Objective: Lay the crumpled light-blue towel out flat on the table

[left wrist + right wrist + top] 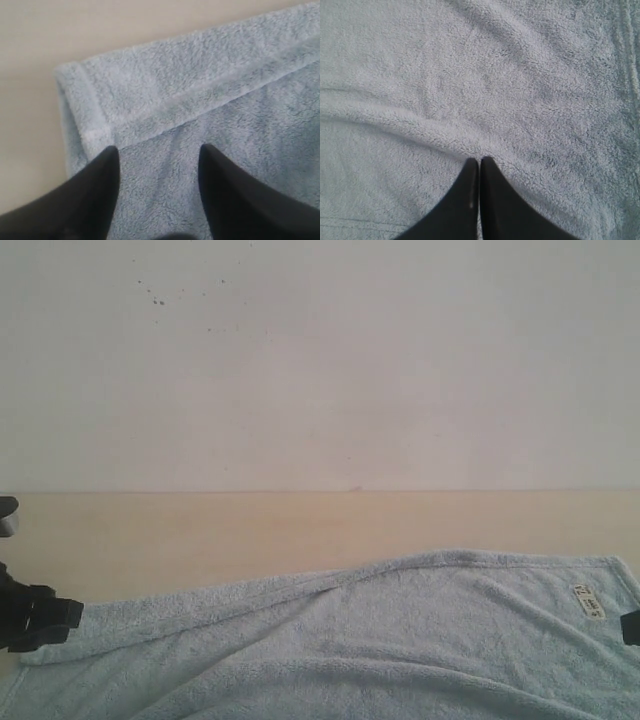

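Pale-blue fluffy terry towel [400, 640] lay on smooth beige tabletop [300, 530]; L end effector [159, 147] open, empty, over its corner, R end effector [479, 159] fully closed, empty.

L hand [159, 149] — matte blk, tapered fingers [90, 195], R hand [479, 160] alike

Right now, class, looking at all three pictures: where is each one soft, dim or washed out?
Exterior view: hazy and low in contrast, the pale light-blue fluffy terry towel and the beige-cream table both washed out. Left wrist view: the dark left tool blurred close to the lens. Right wrist view: pile sharp, soft shadows along folds.
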